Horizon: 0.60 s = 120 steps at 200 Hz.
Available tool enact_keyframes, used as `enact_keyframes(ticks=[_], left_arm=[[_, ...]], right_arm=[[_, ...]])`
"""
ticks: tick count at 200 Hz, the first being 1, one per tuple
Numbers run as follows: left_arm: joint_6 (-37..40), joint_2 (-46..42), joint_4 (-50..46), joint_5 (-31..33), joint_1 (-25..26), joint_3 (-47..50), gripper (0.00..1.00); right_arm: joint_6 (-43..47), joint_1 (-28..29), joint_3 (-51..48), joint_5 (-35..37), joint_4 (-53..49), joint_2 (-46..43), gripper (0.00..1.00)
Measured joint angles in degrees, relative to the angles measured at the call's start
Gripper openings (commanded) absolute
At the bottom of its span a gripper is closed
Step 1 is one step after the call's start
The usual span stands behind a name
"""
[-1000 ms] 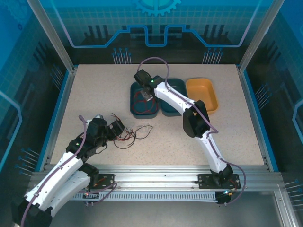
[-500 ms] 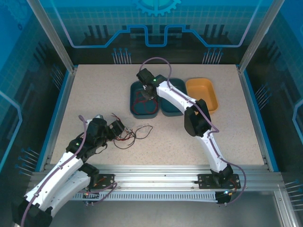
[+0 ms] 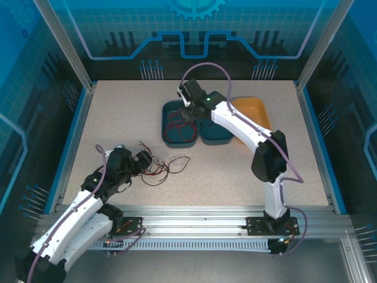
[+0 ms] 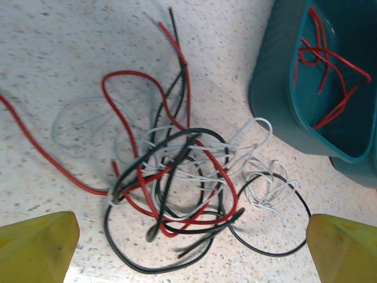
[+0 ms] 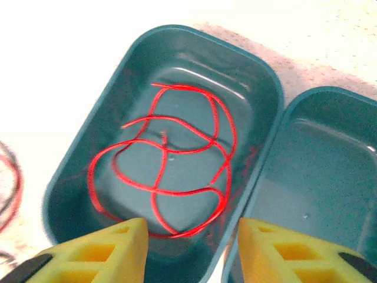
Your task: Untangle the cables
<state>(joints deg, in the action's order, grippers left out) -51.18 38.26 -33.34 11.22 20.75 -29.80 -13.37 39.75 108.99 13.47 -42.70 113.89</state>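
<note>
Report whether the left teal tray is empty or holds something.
Not empty: the tray holds a red cable, looped loosely across its floor and lying inside its walls.

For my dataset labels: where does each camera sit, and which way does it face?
Top external: above, behind the bases, facing down on the table; left arm, right arm show.
Left wrist: on the left arm, facing down at tangled cables; left pincer shows.
Right wrist: above the teal tray, facing down at its red cable; right pincer shows.
Shared: both wrist views show that tray and cable.
</note>
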Motion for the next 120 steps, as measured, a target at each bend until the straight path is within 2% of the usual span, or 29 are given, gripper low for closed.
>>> enact_keyframes(ticks=[32, 67, 120], left_arm=[[-0.3, -1.9, -1.4, 0.3, -4.7, 0.0, 0.99], [-0.4, -2.4, -1.5, -1.8, -9.7, 0.0, 0.99], [-1.3, -1.9, -1.1, -5.0, -12.4, 0.7, 0.99]], right_arm=[[-3.5, 3.7, -12.1, -7.5, 7.1, -7.5, 0.43], [-7.9, 8.5, -22.3, -15.6, 14.5, -9.0, 0.43], [-10.7, 13.8, -25.7, -20.4, 18.6, -6.4, 0.41]])
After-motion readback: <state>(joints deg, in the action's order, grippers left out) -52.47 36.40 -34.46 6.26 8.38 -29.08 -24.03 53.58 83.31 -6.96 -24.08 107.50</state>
